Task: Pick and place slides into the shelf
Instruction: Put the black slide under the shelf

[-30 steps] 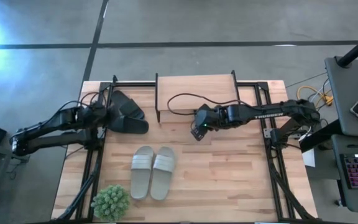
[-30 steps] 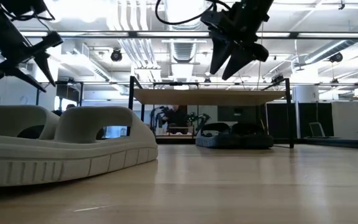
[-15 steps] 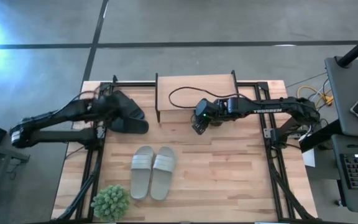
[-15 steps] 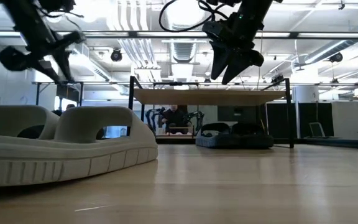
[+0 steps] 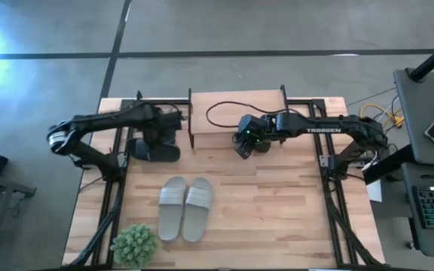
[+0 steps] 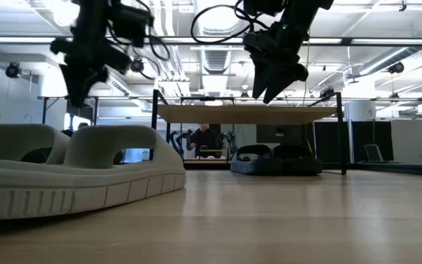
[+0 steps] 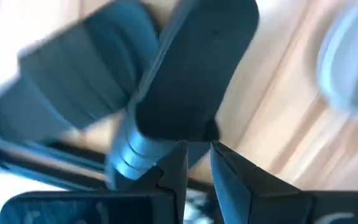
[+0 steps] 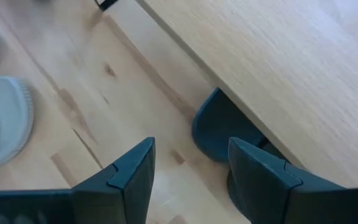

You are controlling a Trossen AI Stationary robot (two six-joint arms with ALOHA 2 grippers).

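slides: black slide (image 5: pixel 154 150) lies under left gripper (image 5: pixel 159 129), jaws nearly together. right gripper (image 5: pixel 243 147), arm marked "trossen", jaws apart at shelf (image 5: pixel 236 111) front edge.

Wood tabletop (image 5: pixel 277 196) carries: shelf (image 5: pixel 236 105) at far edge, black slide (image 5: pixel 154 150) left of it, grey slides (image 5: pixel 185 207) mid-front, small plant (image 5: pixel 135 244) front-left corner.

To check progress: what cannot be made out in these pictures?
High view: the shelf plank hides the dark slides beneath it.
Low view: the grey slides hide the black slides beside the shelf.
Left wrist view: blur smears the black slides' outline.
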